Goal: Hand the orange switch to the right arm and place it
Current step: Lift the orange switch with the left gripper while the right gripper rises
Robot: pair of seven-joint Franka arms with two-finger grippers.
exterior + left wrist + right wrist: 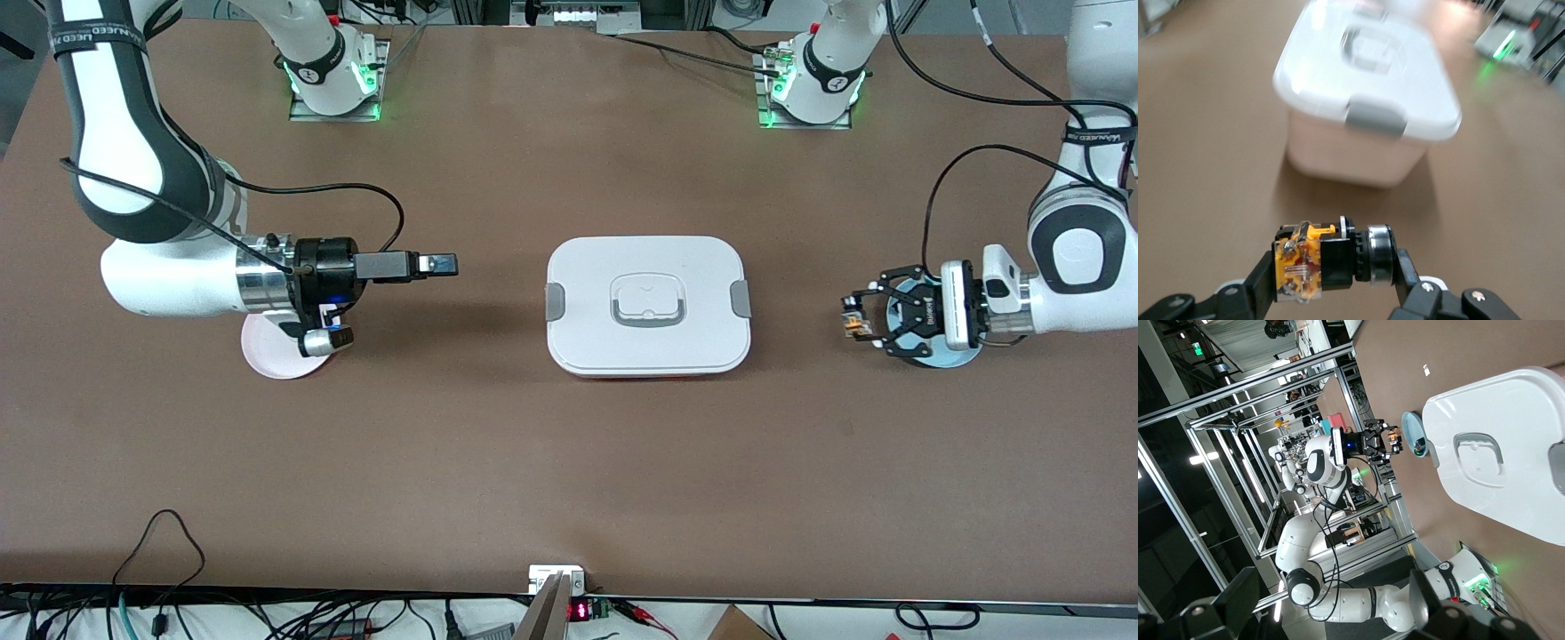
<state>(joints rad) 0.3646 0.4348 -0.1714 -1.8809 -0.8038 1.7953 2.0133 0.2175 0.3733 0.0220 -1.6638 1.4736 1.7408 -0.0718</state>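
Observation:
The orange switch [855,320], black with orange-amber pieces, sits between the fingers of my left gripper [867,318], which is shut on it. The gripper holds it in the air beside the blue plate [944,359] at the left arm's end of the table. In the left wrist view the switch [1317,261] is clamped lengthwise in the left gripper [1335,270]. My right gripper [440,263] is open and empty, level above the table next to the pink plate [271,354], pointing toward the white box. In the right wrist view the right gripper [1335,597] has its fingers wide apart.
A white lidded box [647,305] with grey latches stands mid-table between the two grippers; it also shows in the left wrist view [1365,113] and the right wrist view [1511,453]. A small dark part [1421,445] lies on the blue plate [1410,430].

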